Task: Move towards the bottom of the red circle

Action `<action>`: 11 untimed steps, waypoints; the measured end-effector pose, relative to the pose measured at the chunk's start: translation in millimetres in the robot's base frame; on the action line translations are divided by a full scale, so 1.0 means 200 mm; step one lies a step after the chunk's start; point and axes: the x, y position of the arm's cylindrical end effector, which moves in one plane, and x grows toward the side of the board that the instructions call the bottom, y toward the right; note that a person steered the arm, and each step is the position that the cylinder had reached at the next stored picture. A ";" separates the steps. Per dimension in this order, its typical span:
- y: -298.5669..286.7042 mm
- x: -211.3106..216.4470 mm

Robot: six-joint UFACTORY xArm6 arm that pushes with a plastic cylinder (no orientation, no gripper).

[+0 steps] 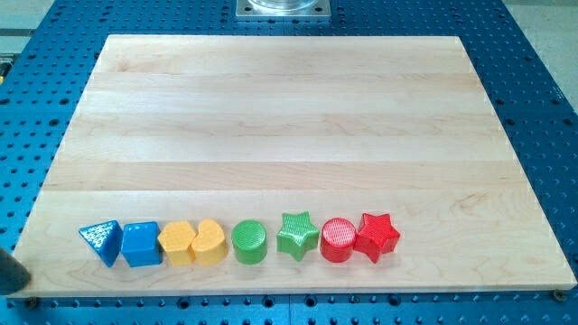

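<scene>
Red circle sits near the counter's bottom edge, touching a red star on the view's right, a green star on its left. Further left: green circle, yellow heart, another yellow block, blue cube, blue triangle. My tip is only partly visible at the lower left edge, so no claw state shows.

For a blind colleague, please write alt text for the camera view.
Eight blocks stand in a row near the bottom edge of a wooden board: blue triangle, blue cube, yellow block, yellow heart, green circle, green star, red circle, red star. My tip partly shows at the lower left edge.
</scene>
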 end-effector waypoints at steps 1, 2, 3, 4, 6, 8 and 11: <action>0.00 0.00; 0.04 0.00; 0.24 0.00; 0.45 0.00; 0.56 0.01; 0.67 0.00; 1.27 0.01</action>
